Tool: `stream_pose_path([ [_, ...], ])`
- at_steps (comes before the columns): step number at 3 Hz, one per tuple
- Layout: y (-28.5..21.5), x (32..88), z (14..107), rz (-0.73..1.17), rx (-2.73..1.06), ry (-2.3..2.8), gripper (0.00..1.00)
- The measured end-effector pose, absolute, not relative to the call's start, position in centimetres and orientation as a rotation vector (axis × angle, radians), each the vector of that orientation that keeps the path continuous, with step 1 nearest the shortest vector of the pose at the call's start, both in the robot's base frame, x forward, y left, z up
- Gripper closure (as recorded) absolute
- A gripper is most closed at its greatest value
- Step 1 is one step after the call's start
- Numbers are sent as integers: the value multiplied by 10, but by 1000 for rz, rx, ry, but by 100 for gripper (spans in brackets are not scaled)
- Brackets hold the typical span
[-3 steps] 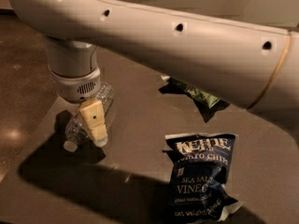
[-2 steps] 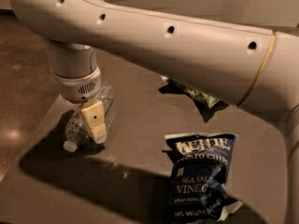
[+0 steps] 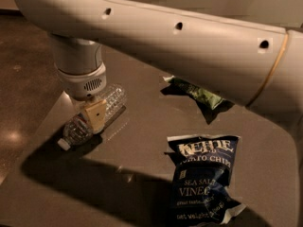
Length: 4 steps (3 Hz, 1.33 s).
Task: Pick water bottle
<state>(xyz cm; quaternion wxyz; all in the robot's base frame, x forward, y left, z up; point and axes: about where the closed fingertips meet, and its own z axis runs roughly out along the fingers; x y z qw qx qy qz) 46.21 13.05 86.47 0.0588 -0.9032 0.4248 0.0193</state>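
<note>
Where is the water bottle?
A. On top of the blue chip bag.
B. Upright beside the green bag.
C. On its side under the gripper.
C: the water bottle lies on its side on the table, cap toward the left, with the gripper directly over its middle.

The arm (image 3: 189, 46) was a thick, smooth, off-white tube with 4 small dark holes (image 3: 178, 26) in a row and a thin tan band (image 3: 272, 65) near its right end. A pale wrist (image 3: 78, 63) carried a slotted grille (image 3: 93, 84); the tan gripper (image 3: 96, 118) hung just below it.
</note>
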Motion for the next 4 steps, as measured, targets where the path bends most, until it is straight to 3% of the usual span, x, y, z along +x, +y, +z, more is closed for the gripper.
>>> stream_pose_path([
  [1, 127, 456, 895, 82, -2707, 1224, 85],
  [2, 128, 449, 936, 138, -2668, 1142, 100],
  [4, 135, 442, 976, 184, -2614, 1061, 100],
])
